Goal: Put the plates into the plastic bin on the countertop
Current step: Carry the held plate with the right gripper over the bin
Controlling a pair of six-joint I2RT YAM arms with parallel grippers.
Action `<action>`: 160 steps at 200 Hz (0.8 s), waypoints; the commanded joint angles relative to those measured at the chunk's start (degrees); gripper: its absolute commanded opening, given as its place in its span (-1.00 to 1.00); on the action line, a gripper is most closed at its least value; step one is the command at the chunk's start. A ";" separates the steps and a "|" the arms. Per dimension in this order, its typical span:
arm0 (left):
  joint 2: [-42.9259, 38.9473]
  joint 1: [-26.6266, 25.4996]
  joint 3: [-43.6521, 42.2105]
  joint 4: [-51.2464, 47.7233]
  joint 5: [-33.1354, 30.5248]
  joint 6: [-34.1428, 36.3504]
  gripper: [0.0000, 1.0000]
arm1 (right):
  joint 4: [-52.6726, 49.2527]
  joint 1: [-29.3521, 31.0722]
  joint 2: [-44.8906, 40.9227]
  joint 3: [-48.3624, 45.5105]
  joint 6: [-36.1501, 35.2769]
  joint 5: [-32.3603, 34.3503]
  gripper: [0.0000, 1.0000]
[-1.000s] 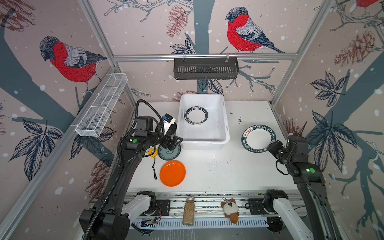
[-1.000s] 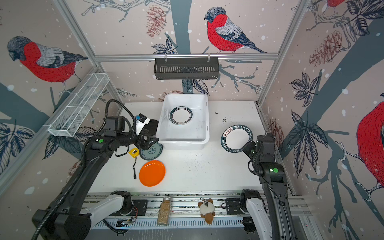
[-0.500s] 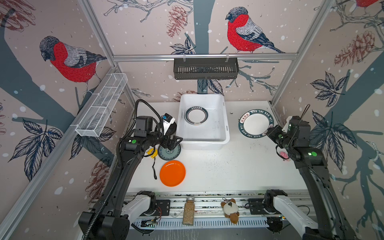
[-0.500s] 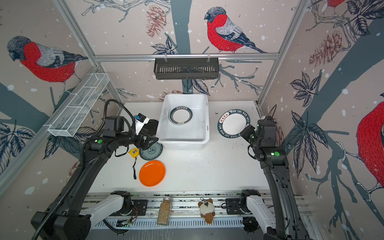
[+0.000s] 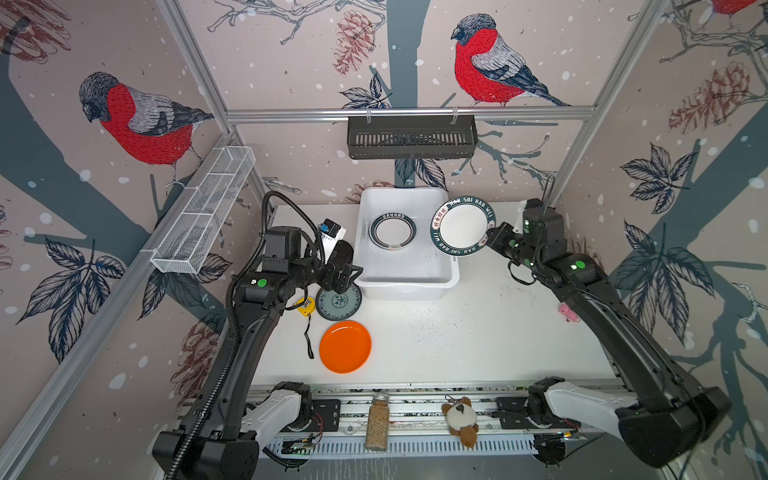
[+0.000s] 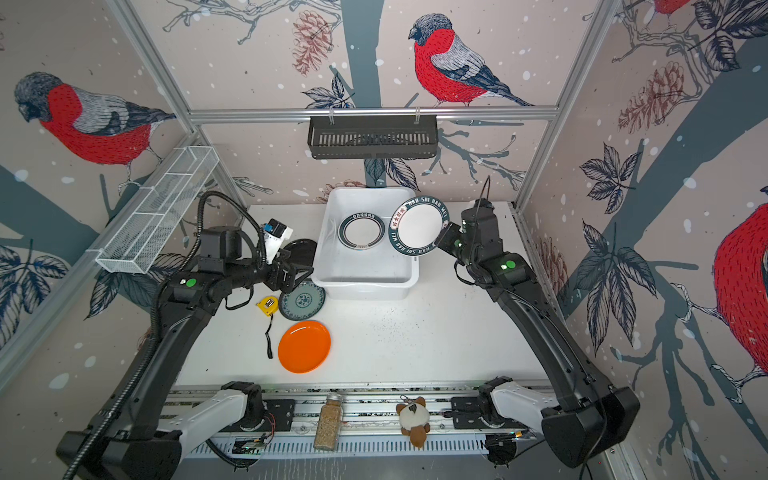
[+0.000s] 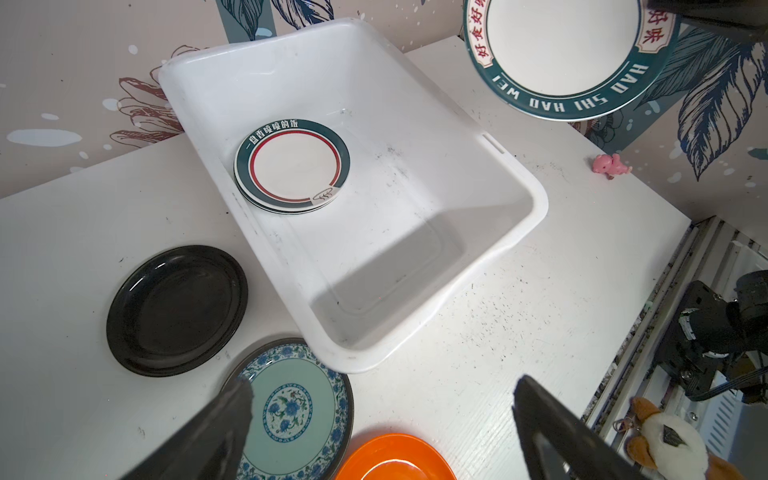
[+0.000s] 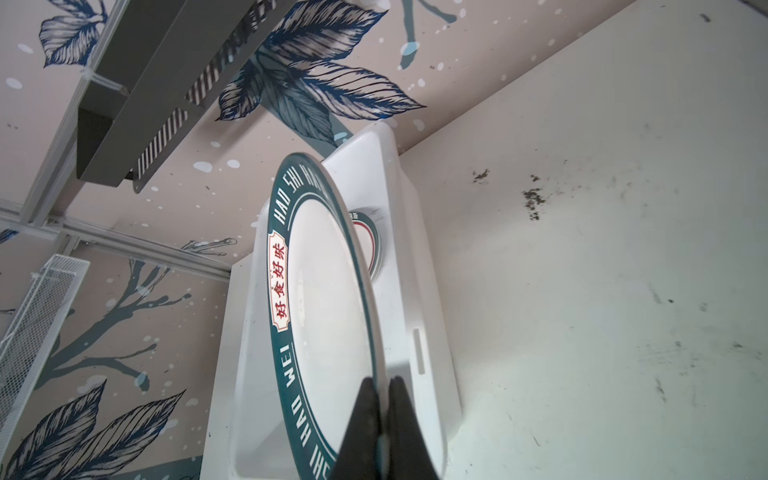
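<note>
**A:** While the right arm stretches up from the right edge of the countertop (image 5: 457, 332), what does it carry?

**B:** Its forearm slopes toward the back. The right gripper (image 8: 376, 388) is clamped on the rim of the lettered plate (image 5: 462, 226), which is in the air and tilted, at the right rim of the plastic bin (image 5: 409, 286).

**A:** And the left arm?

**B:** Its elbow is bent and its forearm is level. The left gripper (image 5: 344, 281) hangs empty, jaws spread wide, above the floral plate (image 5: 340, 304) by the bin's near left corner. The orange plate (image 5: 345, 346) lies nearer the front.

**A:** What does the left wrist view add?

**B:** It shows the whole black plate (image 7: 176, 309) beside the bin, which the arm partly hides in both top views. It also shows the ringed plate (image 7: 293, 166) in the bin, resting on others stacked beneath.
</note>
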 commanded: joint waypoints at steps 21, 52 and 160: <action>-0.11 -0.08 1.63 -0.59 -0.63 -0.69 0.94 | 8.59 5.16 8.20 4.91 1.46 2.66 -0.97; 0.04 -0.08 2.77 -1.71 -0.72 -0.14 0.94 | 11.04 7.20 13.21 7.78 1.62 2.38 -0.97; 1.03 -0.08 5.25 -4.40 -0.42 0.02 0.94 | 16.61 8.75 29.19 13.66 1.09 -0.15 -0.97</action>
